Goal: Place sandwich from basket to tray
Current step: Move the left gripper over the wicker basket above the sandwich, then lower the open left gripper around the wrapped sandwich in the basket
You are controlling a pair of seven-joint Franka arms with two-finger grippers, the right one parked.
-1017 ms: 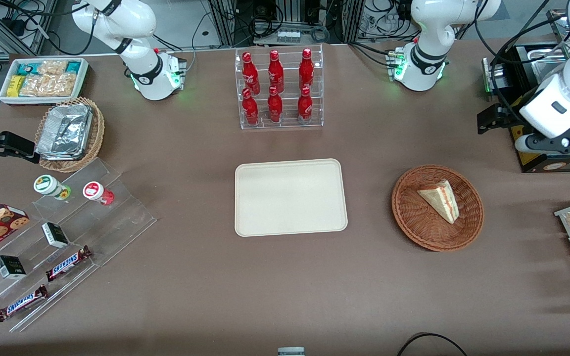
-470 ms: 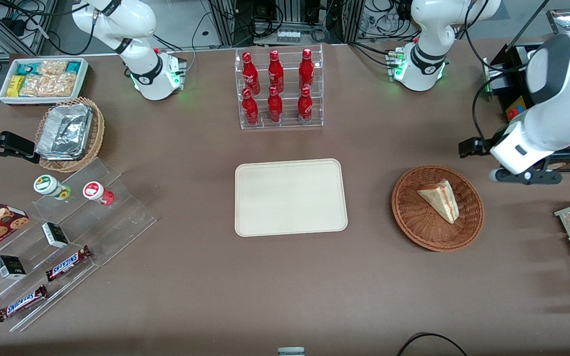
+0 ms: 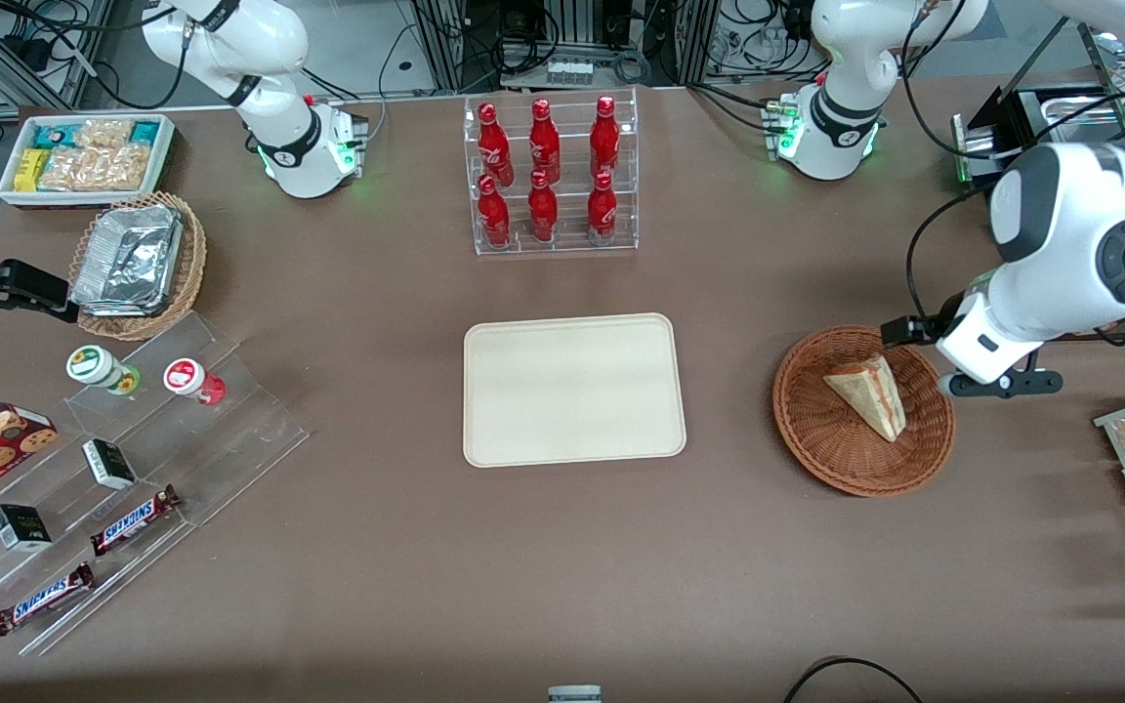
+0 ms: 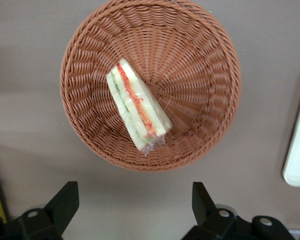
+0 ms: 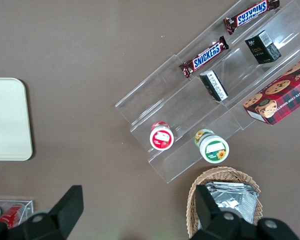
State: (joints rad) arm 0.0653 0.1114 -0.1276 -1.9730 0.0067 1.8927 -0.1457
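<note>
I hold the pincer [image 4: 134, 210] wide apart above the basket's [image 3: 821, 444] rim, lining up on the sandwich [image 4: 137, 111] (tray [image 3: 572, 391] waits nearby).

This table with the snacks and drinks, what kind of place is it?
Likely a robotics lab staged as a snack counter: red bottles racked, a tray, a sandwich in a basket, the open gripper above it.
</note>
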